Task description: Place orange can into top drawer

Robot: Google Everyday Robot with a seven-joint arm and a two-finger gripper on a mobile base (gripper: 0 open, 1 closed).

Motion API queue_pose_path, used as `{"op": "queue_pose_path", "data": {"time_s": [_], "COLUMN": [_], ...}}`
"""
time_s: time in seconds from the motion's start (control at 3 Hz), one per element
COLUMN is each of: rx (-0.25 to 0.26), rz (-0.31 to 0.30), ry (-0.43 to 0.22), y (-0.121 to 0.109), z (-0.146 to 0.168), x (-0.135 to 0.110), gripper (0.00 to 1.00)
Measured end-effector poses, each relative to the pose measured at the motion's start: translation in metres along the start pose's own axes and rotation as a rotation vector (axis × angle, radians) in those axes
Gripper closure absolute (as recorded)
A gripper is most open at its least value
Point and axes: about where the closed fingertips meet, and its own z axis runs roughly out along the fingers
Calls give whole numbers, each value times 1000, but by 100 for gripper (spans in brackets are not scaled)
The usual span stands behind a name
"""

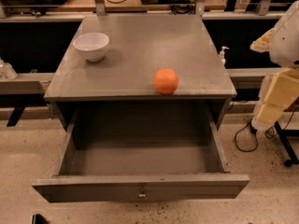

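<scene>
The orange can (166, 80), a small smooth orange ball, sits on the grey cabinet top (140, 45), right of centre and close to the front edge. Below it the top drawer (140, 183) is pulled wide open toward me. Its inside is bare, and a small metal knob (142, 193) sits at the centre of its front. My gripper is open. Its white body, with cream fingers, shows at the right edge, beside the cabinet and apart from the ball.
A white bowl (91, 45) stands at the cabinet top's back left. A small pump bottle (223, 55) stands by the cabinet's right side. Black cables (245, 136) and a black stand foot (287, 148) lie on the speckled floor at the right. A shelf runs behind.
</scene>
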Motion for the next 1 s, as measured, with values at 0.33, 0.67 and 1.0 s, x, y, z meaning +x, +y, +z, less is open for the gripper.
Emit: {"op": "queue_pose_path", "data": {"time_s": [0.33, 0.67, 1.0], "rx": [0, -29, -40], "rz": [0, -24, -78], "ry": [0, -73, -150], "y": [0, -12, -39], "z": [0, 20, 55], "x": [0, -30, -81], "gripper": [0, 0, 0]}}
